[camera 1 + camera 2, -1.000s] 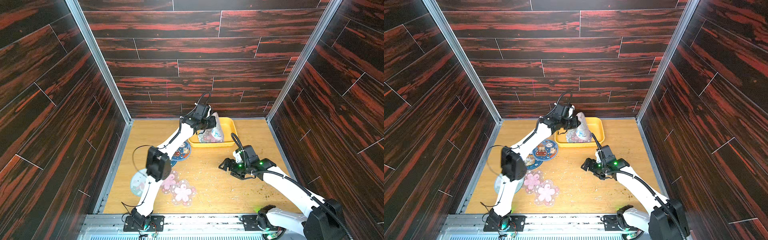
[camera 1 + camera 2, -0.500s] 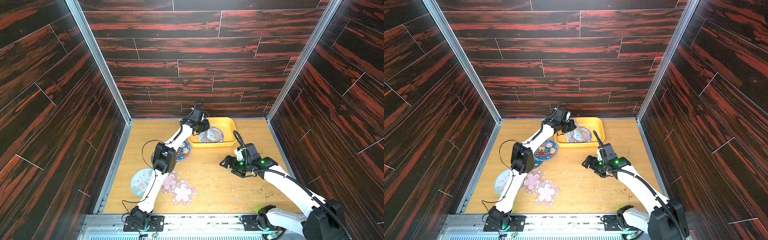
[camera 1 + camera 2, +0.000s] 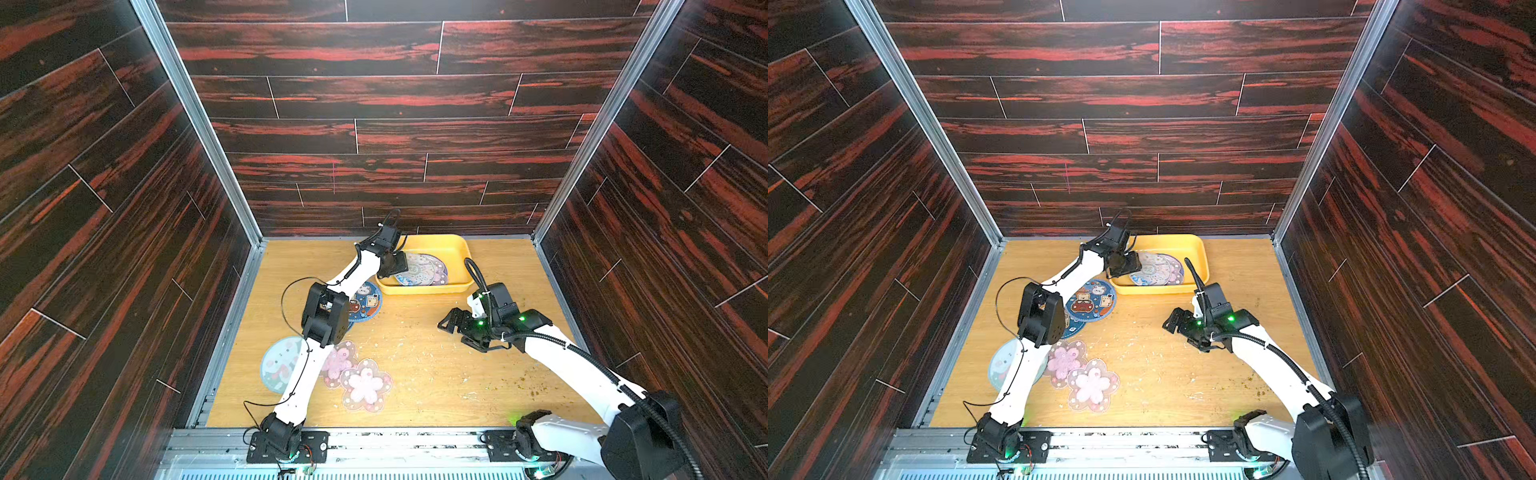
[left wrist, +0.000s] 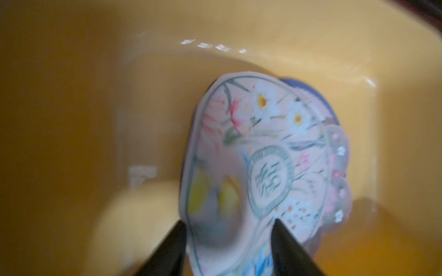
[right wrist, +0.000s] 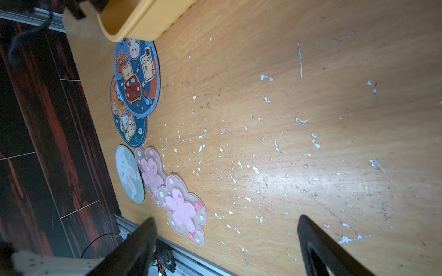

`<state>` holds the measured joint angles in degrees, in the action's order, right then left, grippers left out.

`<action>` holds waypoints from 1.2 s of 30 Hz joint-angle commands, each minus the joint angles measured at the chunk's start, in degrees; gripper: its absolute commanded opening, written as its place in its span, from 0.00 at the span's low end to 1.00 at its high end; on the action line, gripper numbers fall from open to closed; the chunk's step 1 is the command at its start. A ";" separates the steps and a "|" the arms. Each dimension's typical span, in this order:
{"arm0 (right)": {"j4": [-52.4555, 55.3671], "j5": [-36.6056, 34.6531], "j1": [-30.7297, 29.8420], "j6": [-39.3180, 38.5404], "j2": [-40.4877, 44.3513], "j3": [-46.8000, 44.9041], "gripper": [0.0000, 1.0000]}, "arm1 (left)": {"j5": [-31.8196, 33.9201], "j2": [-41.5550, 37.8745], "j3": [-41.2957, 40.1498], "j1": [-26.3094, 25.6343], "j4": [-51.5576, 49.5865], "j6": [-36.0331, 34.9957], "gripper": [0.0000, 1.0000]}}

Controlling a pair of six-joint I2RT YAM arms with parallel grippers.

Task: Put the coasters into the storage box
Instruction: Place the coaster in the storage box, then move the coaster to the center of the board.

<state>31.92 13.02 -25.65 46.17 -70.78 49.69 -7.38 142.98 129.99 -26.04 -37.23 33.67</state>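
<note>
1. In both top views, the storage box (image 3: 457,248) sat at the far edge of the table (image 3: 436,374) with stacked coasters (image 3: 422,270) inside. Two blue cartoon discs (image 3: 1092,301), a pale green disc (image 3: 276,365) and two pink blossom mats (image 3: 1092,384) lay outside, partly under the left arm. That arm stretched to the box's near-left corner, with the left gripper (image 3: 397,264) tipped inward. The right arm was bent, and the right gripper (image 3: 451,323) hung over bare wood.
2. In the blurred left wrist view, the fingers (image 4: 172,248) stood apart. A floral coaster (image 4: 251,155) lay between them, atop a navy disc (image 4: 318,94).
3. In the right wrist view, the fingers (image 5: 138,243) gaped wide and empty, one beside the pink blossom mats (image 5: 184,208).
</note>
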 commanded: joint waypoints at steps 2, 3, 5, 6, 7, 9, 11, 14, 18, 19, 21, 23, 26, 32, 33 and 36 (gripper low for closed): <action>0.02 1.04 0.16 -1.34 -2.11 2.13 0.93 | 1.35 -10.58 -4.09 -0.24 -0.49 -1.20 0.67; -0.12 1.28 0.16 -1.56 -2.38 2.25 0.93 | 0.95 -12.05 -6.12 -0.24 0.34 -0.95 0.68; -0.30 1.65 0.16 -1.99 -2.84 2.42 0.93 | 0.18 -15.81 -12.12 -0.26 3.70 0.20 0.70; -0.50 1.91 0.16 -2.10 -3.03 2.42 0.93 | -0.10 -18.10 -15.87 -0.24 7.40 0.99 0.71; -0.59 2.17 0.14 -2.30 -3.21 2.51 0.93 | -0.35 -19.95 -18.86 -0.24 9.29 1.69 0.72; -0.63 2.52 0.14 -2.76 -3.63 2.73 0.93 | -0.89 -24.06 -24.99 -0.24 11.99 2.61 0.74; -0.60 3.10 0.10 -3.43 -4.13 3.04 0.93 | -1.18 -27.73 -29.98 -0.24 13.30 3.13 0.74; -0.56 3.73 0.07 -4.38 -4.92 3.55 0.93 | -1.28 -34.13 -38.83 -0.26 15.89 4.68 0.76; -0.90 4.78 0.07 -5.46 -5.83 3.74 0.93 | -0.78 -42.13 -49.33 -0.24 16.55 6.01 0.77; -1.07 5.14 0.07 -5.81 -6.15 3.75 0.93 | -0.62 -45.23 -52.24 -0.24 16.71 6.42 0.77; -1.24 5.71 -0.01 -6.39 -6.59 3.74 0.93 | -0.18 -49.42 -57.64 -0.35 16.77 7.17 0.78; -1.35 6.09 -0.27 -7.09 -6.99 3.55 0.93 | 0.67 -53.76 -63.32 -0.41 16.17 7.86 0.80; -1.52 6.45 -0.69 -7.71 -7.43 3.24 0.93 | 1.58 -60.26 -70.90 -0.59 14.97 9.12 0.82; -2.25 6.50 -2.33 -8.64 -8.30 2.75 0.93 | 3.59 -72.28 -83.38 -1.11 10.06 11.64 0.89; -2.53 6.50 -2.57 -8.73 -8.46 2.70 0.93 | 3.69 -74.12 -85.14 -1.26 9.35 12.38 0.89; -3.23 6.50 -3.46 -8.74 -8.93 2.60 0.93 | 4.54 -80.46 -91.05 -2.10 7.03 15.30 0.90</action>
<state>29.26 18.92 -28.34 38.44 -78.32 51.94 -4.75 67.16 42.65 -27.42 -25.96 45.56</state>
